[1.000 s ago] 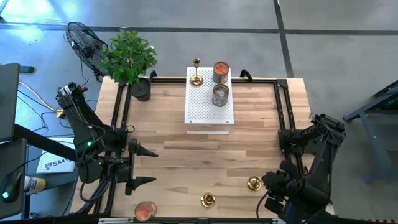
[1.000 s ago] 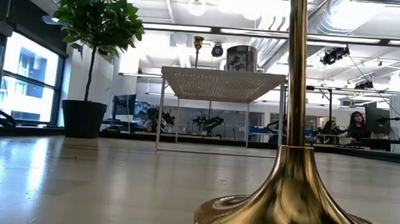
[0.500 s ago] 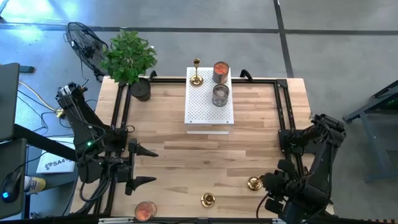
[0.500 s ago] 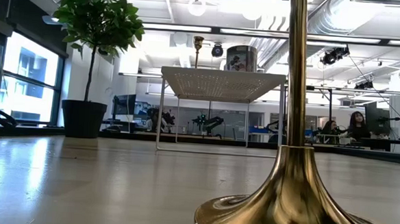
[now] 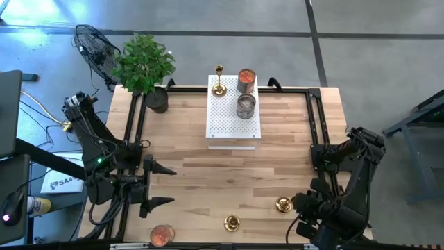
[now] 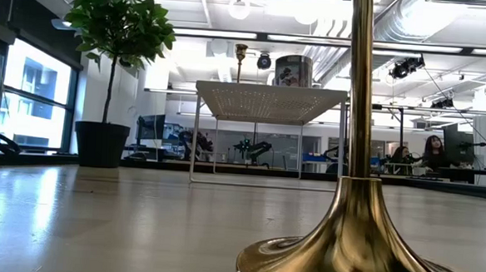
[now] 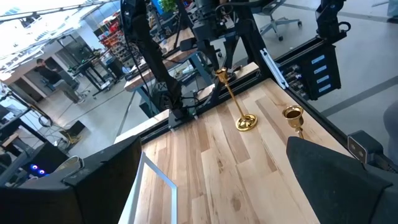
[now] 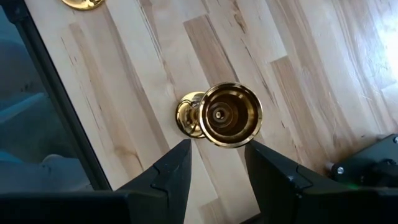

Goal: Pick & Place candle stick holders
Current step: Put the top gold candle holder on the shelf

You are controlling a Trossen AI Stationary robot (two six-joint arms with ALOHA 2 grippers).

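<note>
Hidden: in my low view a holder [image 6: 355,200] blocks the right side.
Right pincer [image 8: 214,163]: part open above a holder [image 8: 230,114], contact unclear.
Left pincer [image 5: 166,186]: wide open, empty.

Tabletop count
Three brass candle stick holders [image 5: 219,80] [image 5: 232,223] [image 5: 282,205], three candle jars [image 5: 246,80] [image 5: 245,106] [image 5: 161,235], one potted plant [image 5: 144,68], one white perforated stand [image 5: 233,118].

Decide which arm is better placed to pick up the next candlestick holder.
Right. Its gripper hangs directly above a candlestick holder near the table's front edge; the left gripper waits farther off.
</note>
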